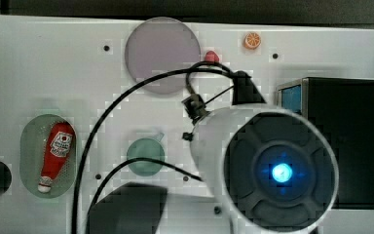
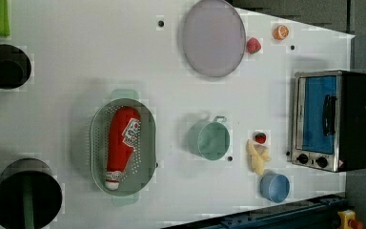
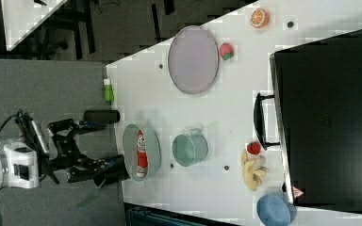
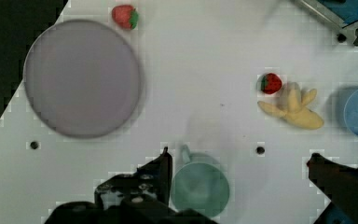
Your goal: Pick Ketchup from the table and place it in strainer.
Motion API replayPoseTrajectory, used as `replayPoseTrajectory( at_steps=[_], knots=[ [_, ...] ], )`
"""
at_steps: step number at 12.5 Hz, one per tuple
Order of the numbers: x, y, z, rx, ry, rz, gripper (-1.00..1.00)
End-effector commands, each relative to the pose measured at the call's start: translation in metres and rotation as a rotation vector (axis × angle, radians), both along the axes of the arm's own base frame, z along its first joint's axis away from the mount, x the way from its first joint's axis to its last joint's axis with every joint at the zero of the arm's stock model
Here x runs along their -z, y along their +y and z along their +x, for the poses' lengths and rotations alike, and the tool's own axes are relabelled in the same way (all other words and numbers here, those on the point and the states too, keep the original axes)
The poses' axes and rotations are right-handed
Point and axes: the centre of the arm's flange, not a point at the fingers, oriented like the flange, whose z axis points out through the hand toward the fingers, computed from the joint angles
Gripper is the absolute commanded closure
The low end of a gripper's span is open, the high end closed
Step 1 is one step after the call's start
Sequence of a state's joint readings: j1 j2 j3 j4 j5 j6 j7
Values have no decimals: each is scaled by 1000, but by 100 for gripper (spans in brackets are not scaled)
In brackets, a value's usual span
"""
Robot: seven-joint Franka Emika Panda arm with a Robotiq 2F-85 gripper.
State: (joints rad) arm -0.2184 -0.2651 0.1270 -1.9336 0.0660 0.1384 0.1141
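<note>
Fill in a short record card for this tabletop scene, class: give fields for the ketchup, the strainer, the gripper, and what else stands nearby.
ketchup: lying inside the strainer, white cap toward the left view's bottom
strainer: pale green, on the white table
gripper: open, empty, above the green cup
task state: bottle already placed
nearby: lilac plate, toy oven, banana, blue bowl

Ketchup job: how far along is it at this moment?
It looks finished. The ketchup lies on its side inside the strainer, cap toward the left view's bottom. Nothing is in hand: the gripper is open and empty, up over the green cup, away from the strainer. Nothing seems left except perhaps parking the arm.
</note>
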Motion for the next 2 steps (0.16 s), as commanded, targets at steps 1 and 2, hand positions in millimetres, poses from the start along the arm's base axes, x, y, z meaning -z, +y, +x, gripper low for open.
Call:
replayPoseTrajectory(
  at_steps=[1, 2],
  knots=[
    [3, 37, 8, -118, 5, -35, -100],
    [5, 36, 8, -115, 9, -33, -100]
  ],
)
